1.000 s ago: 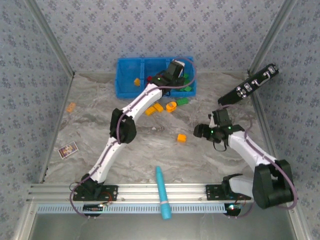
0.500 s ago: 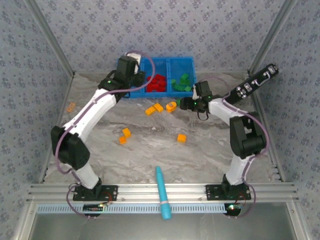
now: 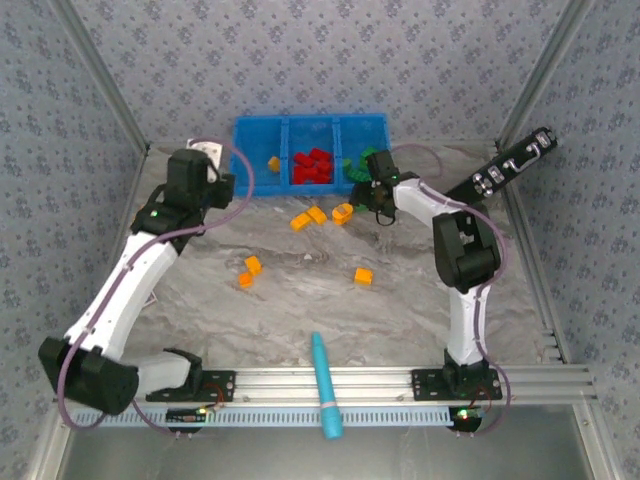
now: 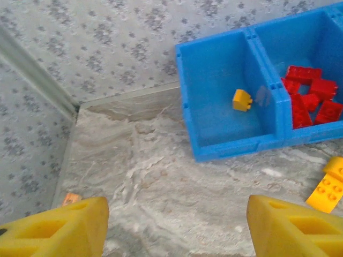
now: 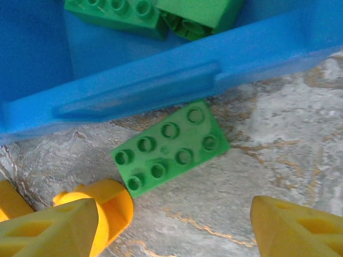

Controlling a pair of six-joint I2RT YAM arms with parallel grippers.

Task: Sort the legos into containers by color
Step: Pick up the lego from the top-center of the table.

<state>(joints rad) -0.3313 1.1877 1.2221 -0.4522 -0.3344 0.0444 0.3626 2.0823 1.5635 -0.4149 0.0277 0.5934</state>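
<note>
Nearest the front rail a teal pen [image 3: 324, 380] lay out of the way. Past it, loose orange bricks [image 3: 362, 275] sat on the table [image 3: 300, 300], two close pairs and one alone. Further out the right gripper [image 5: 174, 222] hovered low over a green brick [image 5: 171, 147], claw spread wide, nothing pinched. That brick lay flat, studs up, just outside the front wall of the blue bin [image 3: 258, 185]. An orange piece [image 5: 107, 203] sat right at its near corner, maybe touching. Step looked like the pick of this green one for the right compartment, where other greens [image 5: 112, 10] lay. Next move called for a straight drop astride it, tight between wall and orange piece. The left gripper [image 4: 177, 227], spread and empty, hung over bare table off the bin's left corner. A lone orange brick [image 4: 242, 100] lay in the left compartment, red bricks [image 3: 312, 167] in the middle.
</note>
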